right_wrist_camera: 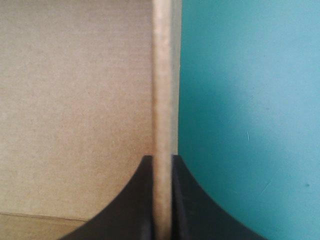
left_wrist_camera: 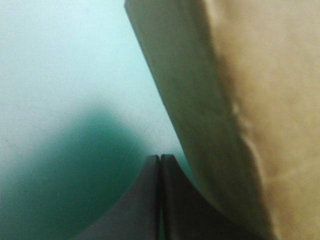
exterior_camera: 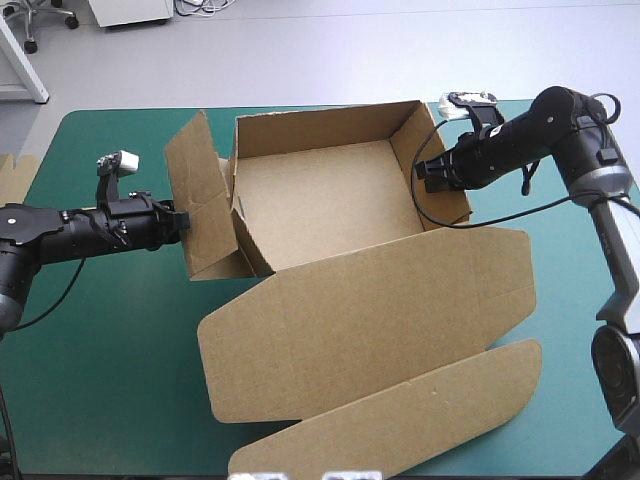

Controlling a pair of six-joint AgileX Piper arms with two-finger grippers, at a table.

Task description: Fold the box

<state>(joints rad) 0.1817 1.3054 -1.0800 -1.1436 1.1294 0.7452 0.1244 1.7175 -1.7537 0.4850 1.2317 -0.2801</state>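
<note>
A: High view, where was the box?
B: The box (exterior_camera: 320, 200) sat mid-surface (exterior_camera: 100, 380) as an open tray, walls up, with the lid (exterior_camera: 370, 320) flat toward the near edge. The left side flap (exterior_camera: 200, 200) splayed outward, untucked. The left claw (exterior_camera: 183, 222) touched its outer face. The right claw (exterior_camera: 425, 172) was on the right wall (exterior_camera: 445, 205).
A: Left wrist?
B: Fingers were together with nothing between them. The board stood just beside them, and the surface lay beyond.
A: Right wrist?
B: Fingers were clamped on the wall's edge, the box's inside to one side and the surface to the other.
A: Progress?
B: Roughly midway, I'd judge. The flap needed folding in and tucking, and the lid wasn't handled yet.
</note>
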